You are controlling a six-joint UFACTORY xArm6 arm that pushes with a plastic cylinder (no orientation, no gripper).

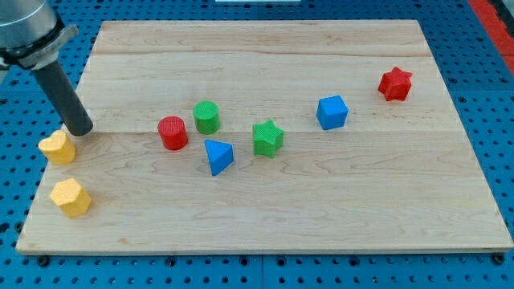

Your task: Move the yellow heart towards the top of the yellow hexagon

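The yellow heart (58, 147) lies near the board's left edge. The yellow hexagon (71, 197) lies just below it, toward the view's bottom, with a small gap between them. My tip (79, 129) rests on the board right by the heart's upper right side, touching it or nearly so. The dark rod slants up to the view's top left.
A red cylinder (173, 132), green cylinder (206, 117), blue triangular block (218, 156) and green star (267, 137) cluster mid-board. A blue cube (332, 112) and red star (395, 83) lie to the right. The wooden board (265, 217) sits on a blue perforated surface.
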